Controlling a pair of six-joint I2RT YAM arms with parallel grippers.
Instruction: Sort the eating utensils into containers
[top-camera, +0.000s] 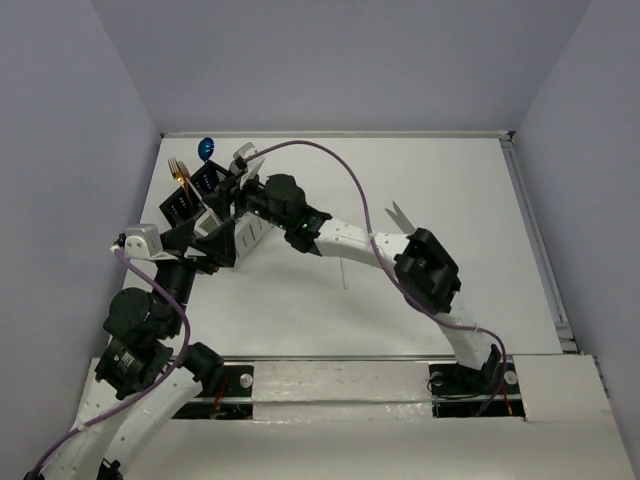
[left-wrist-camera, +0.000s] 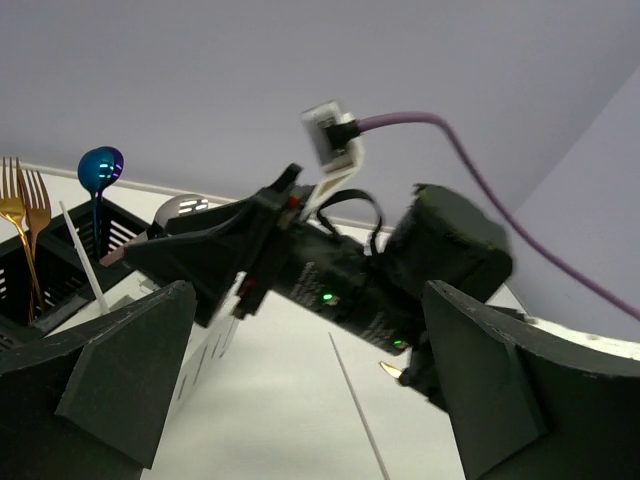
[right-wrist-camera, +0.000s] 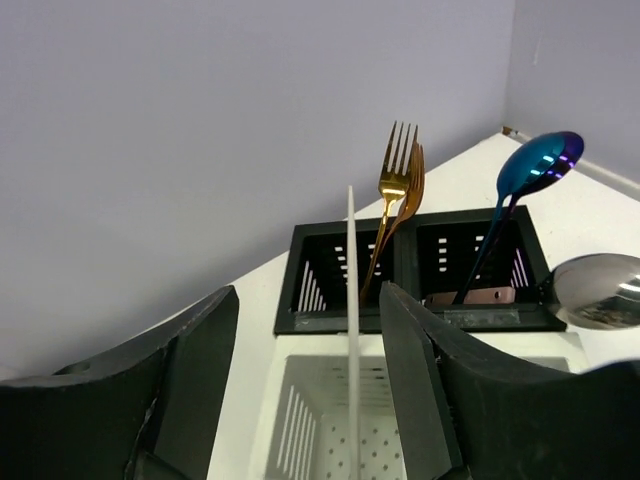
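**Top view.**
- Right gripper: reached across to the far-left corner, above the black caddy and the white caddy.
- Left gripper: just beside the white caddy, on its near side.
- Loose chopstick: flat on the table, long axis running near to far, to the right of the caddies and beside the right forearm. It is probably the next pick, and either arm looks able to reach it.

**Left wrist view.**
- Left gripper: fingers spread wide, nothing between them.
- Loose chopstick: ahead on the table, pointing away.

**Right wrist view.**
- Right gripper: jaws parted, grip released.
- Chopstick: upright between the fingers, off-centre and touching neither, its foot in the white caddy. Backing out should follow the stick's axis.
- Black caddy: behind the white one, with forks in its left compartment and a blue spoon in its right.
- Silver spoon: at the right edge; its compartment cannot be told.
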